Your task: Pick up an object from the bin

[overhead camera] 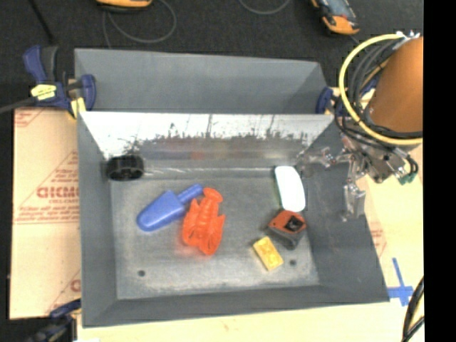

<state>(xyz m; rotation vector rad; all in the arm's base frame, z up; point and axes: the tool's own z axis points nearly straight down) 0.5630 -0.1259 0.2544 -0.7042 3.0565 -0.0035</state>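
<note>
Hovering at centre right, the gripper (353,194) is held near the white oval piece (290,187), likely for approach; whether open or closed cannot be told.

bin (214,91) | black ring (122,167) | blue scoop (165,209) | orange lobster (204,221) (beside scoop) | white oval (290,187) | black-orange object (286,229) | yellow block (268,253)

White oval piece (290,187) lying flat, right of centre on bin (164,266) floor, long axis pointing toward back wall. Black-and-orange block (287,229) sitting just in front; yellow brick (267,253) resting near, apart.
</note>
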